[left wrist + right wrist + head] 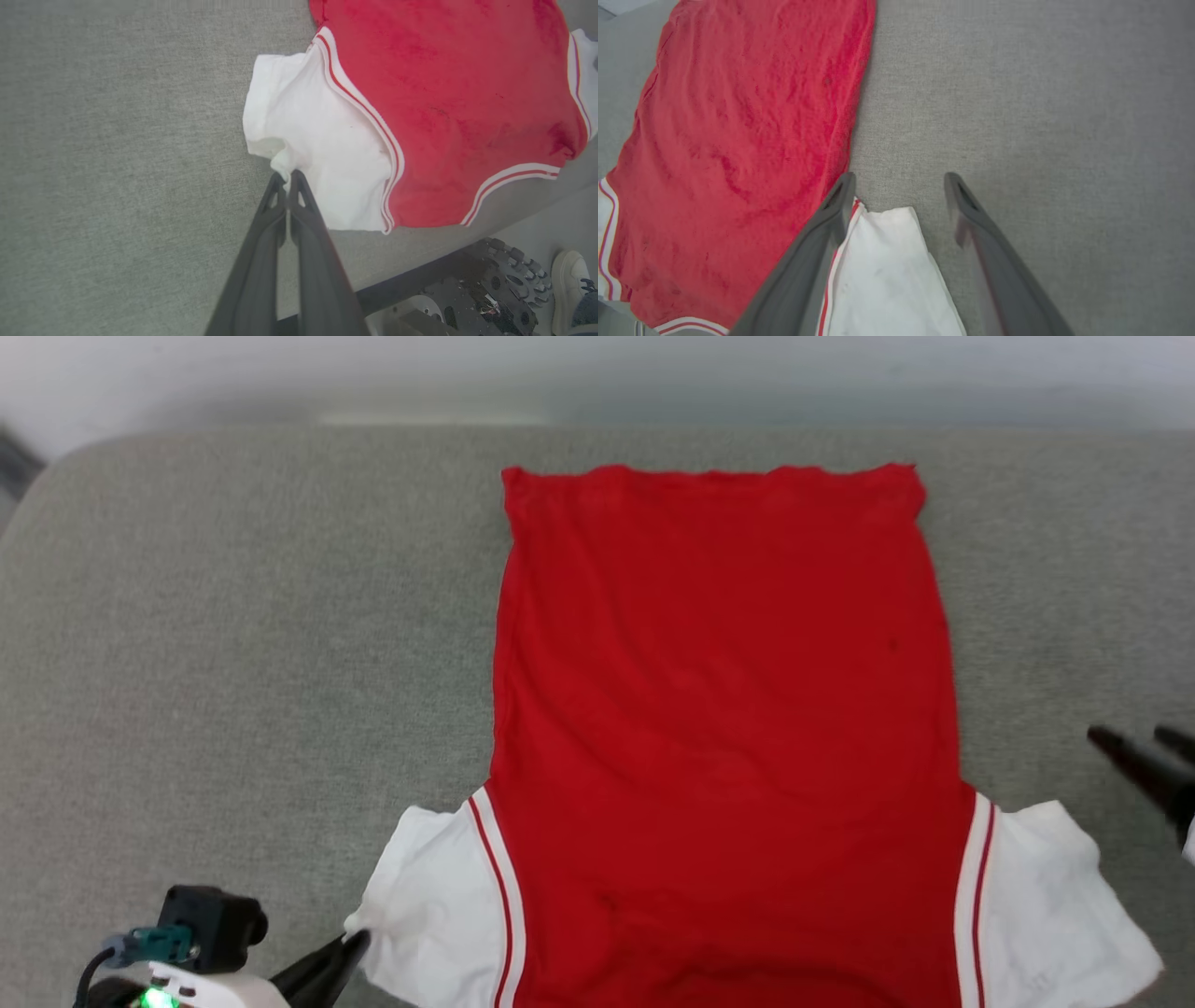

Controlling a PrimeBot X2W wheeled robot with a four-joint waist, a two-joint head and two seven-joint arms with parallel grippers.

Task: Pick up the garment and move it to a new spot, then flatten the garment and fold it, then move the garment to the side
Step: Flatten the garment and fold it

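The garment (728, 709) lies spread flat on the grey cushion, plain red side up, hem at the far end and white sleeves nearest me; no lettering shows. My left gripper (353, 945) at the lower left is shut on a pinch of the left sleeve's (317, 154) outer edge, where its closed tips (286, 177) meet the fabric. My right gripper (1130, 735) comes in from the right edge, beside the red body. Seen from the right wrist, the right gripper (900, 179) stands open over the right sleeve (887, 270), with nothing between the fingers.
The grey cushion (233, 663) stretches wide to the left and right of the garment. Its front edge (420, 270) runs close in front of the left sleeve, with the robot's dark base (490, 289) and a person's white shoe (570, 280) below it.
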